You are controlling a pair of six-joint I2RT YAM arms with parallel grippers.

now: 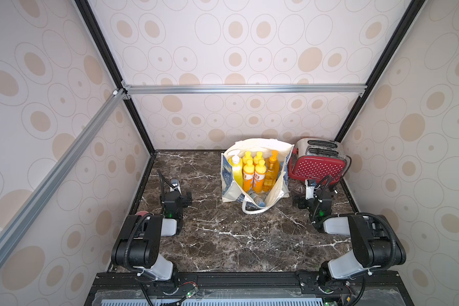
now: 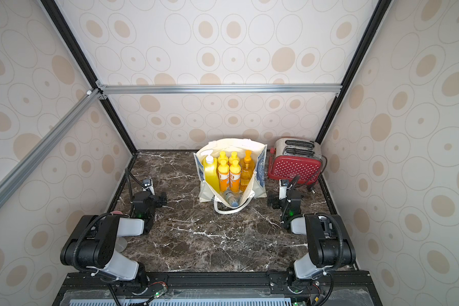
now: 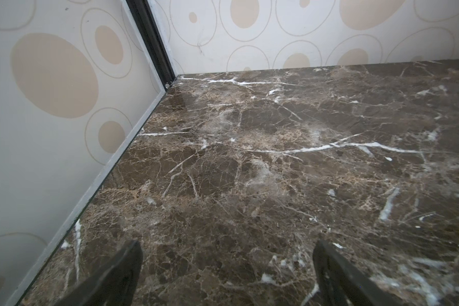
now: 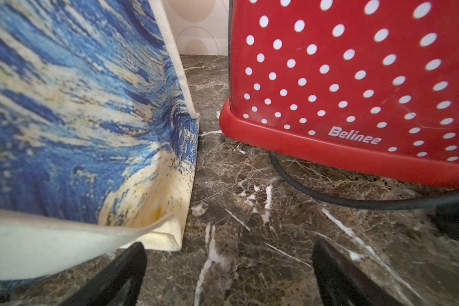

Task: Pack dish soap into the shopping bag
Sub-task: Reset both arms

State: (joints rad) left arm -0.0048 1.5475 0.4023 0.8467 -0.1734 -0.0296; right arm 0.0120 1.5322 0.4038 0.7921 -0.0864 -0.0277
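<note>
My left claw (image 3: 227, 247) and right claw (image 4: 227, 250) both gape wide, empty, low over the marble table (image 1: 223, 238), flanking the shopping bag (image 1: 263, 145) — dish soap (image 1: 248, 173) all stands inside it — packing looks finished, so next just keep clear.

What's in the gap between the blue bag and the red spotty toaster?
Nothing: only bare marble tabletop between the shopping bag and the toaster, seen in the right wrist view.

The cream canvas tote (image 1: 257, 144), blue swirl print, stands open just ahead of the jaws of the right gripper (image 4: 228, 265). Upright inside: a yellow pump bottle (image 1: 236, 169), an amber orange-pump bottle (image 1: 273, 169) and four small orange yellow-capped bottles (image 1: 253, 176).
</note>
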